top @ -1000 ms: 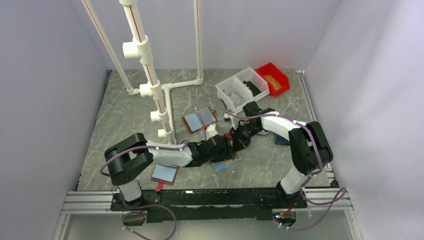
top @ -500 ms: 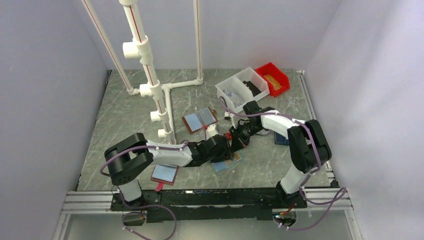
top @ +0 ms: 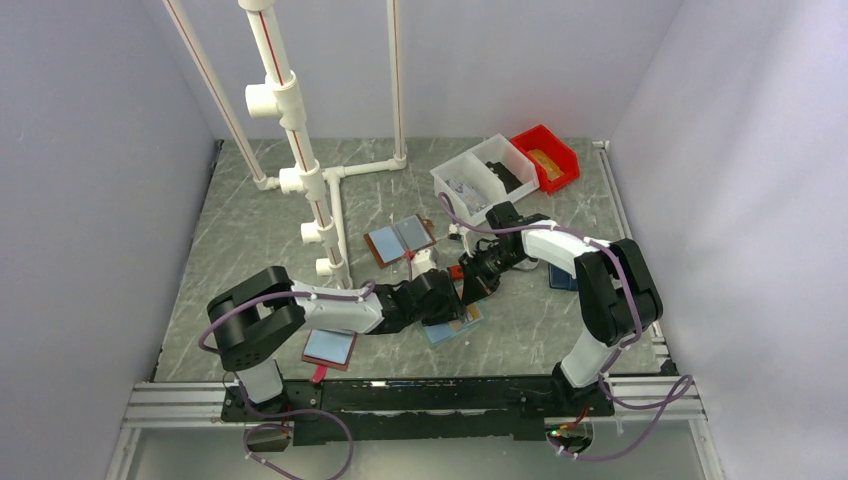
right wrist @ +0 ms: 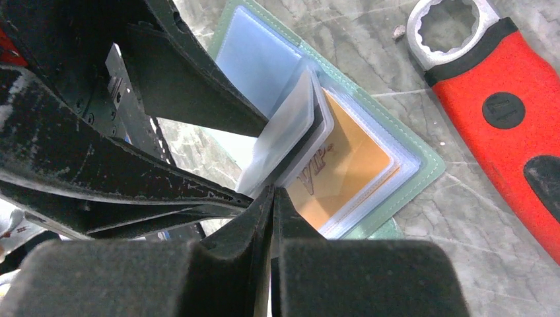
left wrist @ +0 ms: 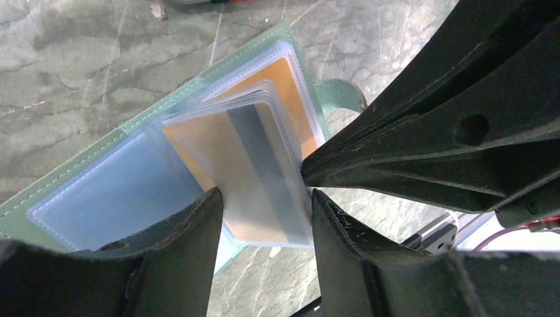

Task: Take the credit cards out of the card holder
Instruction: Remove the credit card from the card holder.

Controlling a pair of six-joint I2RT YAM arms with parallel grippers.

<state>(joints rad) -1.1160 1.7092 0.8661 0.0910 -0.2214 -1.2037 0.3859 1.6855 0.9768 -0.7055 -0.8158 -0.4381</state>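
Note:
The card holder [top: 452, 330], mint-green edged, lies open on the table [left wrist: 132, 119] [right wrist: 422, 165]. One clear sleeve stands lifted off it with a tan credit card [left wrist: 264, 172] inside. My left gripper [left wrist: 264, 218] [top: 450, 305] straddles that sleeve, a finger against each long edge. My right gripper [right wrist: 272, 191] [top: 468, 288] is shut, its tip at the raised sleeve's side edge; whether it pinches the plastic I cannot tell. A second, orange credit card [right wrist: 350, 165] [left wrist: 290, 86] marked VIP lies flat in the sleeve beneath.
A red-handled wrench [right wrist: 502, 112] lies just beside the holder. A brown-edged folder [top: 398, 240] sits behind, a maroon-edged one [top: 330, 347] near the left base. White bins [top: 485, 180] and a red bin [top: 546, 158] stand far right; a PVC pipe frame [top: 300, 180] rises on the left.
My left gripper's jaws have narrowed onto the lifted sleeve. Both arms have barely shifted, and the right gripper has stayed shut.

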